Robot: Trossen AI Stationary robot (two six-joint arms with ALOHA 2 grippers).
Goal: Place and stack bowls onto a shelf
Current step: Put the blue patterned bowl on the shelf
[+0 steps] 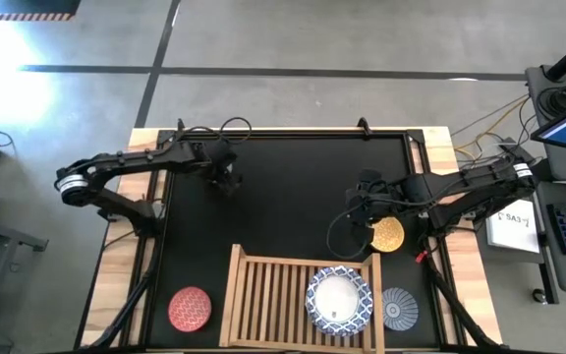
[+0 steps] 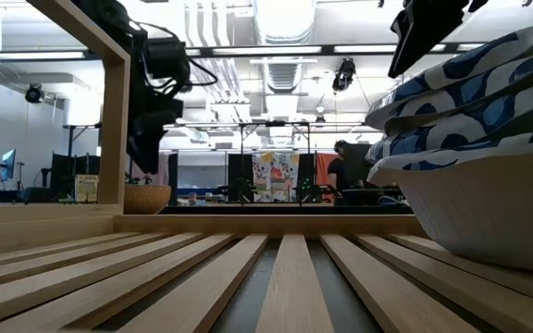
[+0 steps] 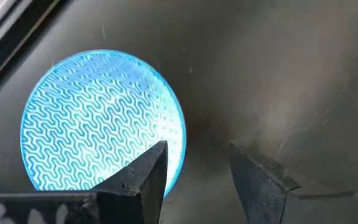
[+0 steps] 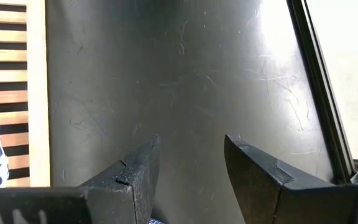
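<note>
While no label reads clearly, white bowls point(image 1: 339, 300) sit on shelf point(image 1: 263, 295).

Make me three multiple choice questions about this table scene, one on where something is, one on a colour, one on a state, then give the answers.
1. Where does the stack of white bowls with blue rims sit?
A. on the right half of the shelf
B. on the black mat
C. on the shelf's left half

2. What colour is the bowl left of the shelf?
A. yellow
B. red
C. green

3. How are the left gripper's fingers?
A. shut on a bowl
B. open, holding nothing
C. shut empty

Answers:
1 A: the stack fills the shelf's right side.
2 B: the red bowl.
3 B: the left gripper shows a gap beside the blue bowl.
</note>
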